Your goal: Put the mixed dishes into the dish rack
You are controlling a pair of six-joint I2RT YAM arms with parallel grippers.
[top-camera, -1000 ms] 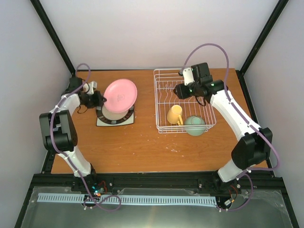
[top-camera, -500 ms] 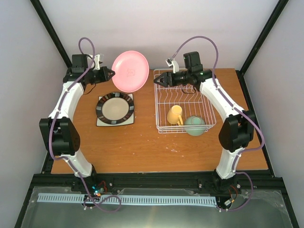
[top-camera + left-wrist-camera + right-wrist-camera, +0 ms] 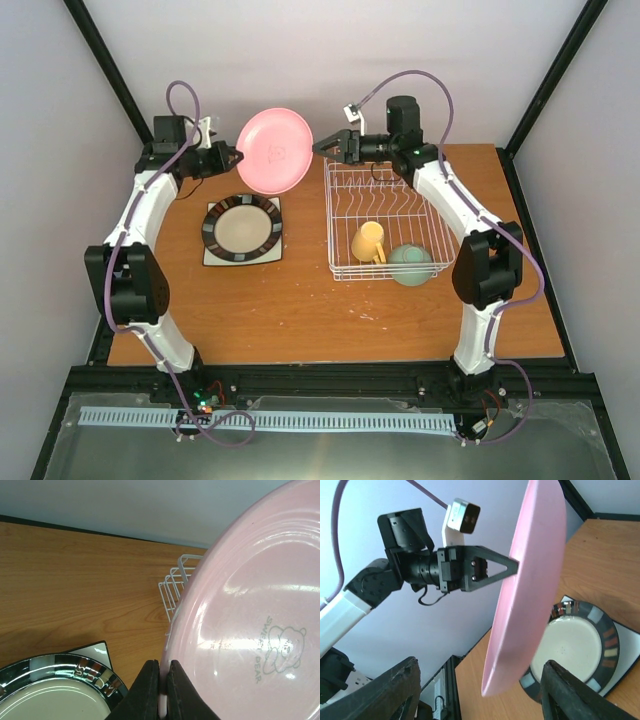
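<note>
Our left gripper [image 3: 232, 157] pinched the pink plate [image 3: 275, 150] by its rim, holding it tilted just left of the dish rack [image 3: 400, 200], likely for handover. Our right gripper [image 3: 322, 146] faced it, jaws spread.

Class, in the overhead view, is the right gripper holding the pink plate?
No: the left gripper pinches the pink plate at its rim, while the right gripper stands open near it.

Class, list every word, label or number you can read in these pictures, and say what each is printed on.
"SWEET BEAR" (second word may be "DEAR"): grey print by a bear drawing on the pink plate, left wrist view.
The same mark in the top view: too small to read.
Nothing else readable.
</note>
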